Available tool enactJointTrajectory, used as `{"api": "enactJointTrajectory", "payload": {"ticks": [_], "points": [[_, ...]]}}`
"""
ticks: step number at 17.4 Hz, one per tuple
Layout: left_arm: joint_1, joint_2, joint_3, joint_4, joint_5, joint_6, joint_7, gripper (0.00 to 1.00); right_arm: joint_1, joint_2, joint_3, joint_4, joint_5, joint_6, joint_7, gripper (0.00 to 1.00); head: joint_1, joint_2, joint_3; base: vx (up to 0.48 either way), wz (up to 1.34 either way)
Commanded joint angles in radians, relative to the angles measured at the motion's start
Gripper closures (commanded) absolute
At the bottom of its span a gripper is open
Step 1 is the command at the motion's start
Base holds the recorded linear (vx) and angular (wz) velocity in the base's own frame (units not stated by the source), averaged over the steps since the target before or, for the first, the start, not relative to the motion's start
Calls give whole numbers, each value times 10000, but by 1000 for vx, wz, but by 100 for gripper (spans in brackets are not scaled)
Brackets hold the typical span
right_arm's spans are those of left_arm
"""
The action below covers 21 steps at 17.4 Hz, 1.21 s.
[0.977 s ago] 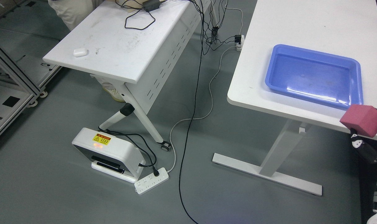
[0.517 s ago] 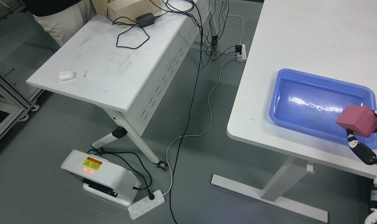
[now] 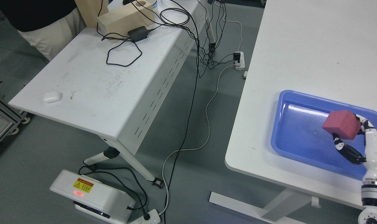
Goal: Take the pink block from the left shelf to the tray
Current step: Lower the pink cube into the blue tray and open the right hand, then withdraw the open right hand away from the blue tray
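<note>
My right hand (image 3: 351,135) comes in from the lower right and is shut on the pink block (image 3: 341,124), a dark pink cube. It holds the block above the right part of the blue tray (image 3: 295,143), which lies on the white table (image 3: 303,62) at the right. The thumb (image 3: 347,151) shows below the block and the other fingers behind it. The tray's floor holds nothing. My left arm is out of view. No shelf shows.
A second white table (image 3: 92,90) stands at the left with a small white case (image 3: 52,97), wooden boxes (image 3: 123,18) and a black power adapter (image 3: 138,32) with cables. A person (image 3: 36,21) stands behind it. Cables, power strips and a white device (image 3: 90,197) lie on the floor between the tables.
The camera has shifted, so the whole scene slid down and left. My right hand has carried the pink block from past the table's front edge to over the tray.
</note>
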Motion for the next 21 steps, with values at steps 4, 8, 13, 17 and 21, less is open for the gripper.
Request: {"api": "enactJointTrajectory", "payload": {"ticks": [4,8,13,17,21], "points": [[93,174,0,0,-15,1,8,0,-96,85,346,16,-951,595,453,24,0,0,0,100,-4],[93,174,0,0,-15,1,8,0,-96,85,132,16,-2746,734,438,7,0,0,0,9,3],[93,174,0,0,-15,1,8,0,-97,39,9,1,-4005,475,438,0,0,0,0,-12,0],[93,174,0,0,-15,1,8,0,-112,101,-343,1,-5830,489,407,0,0,0,0,0,-5],[93,174,0,0,-15,1,8,0,-112,85,-559,1,-6078,535,438,0,0,0,0,0,0]]}}
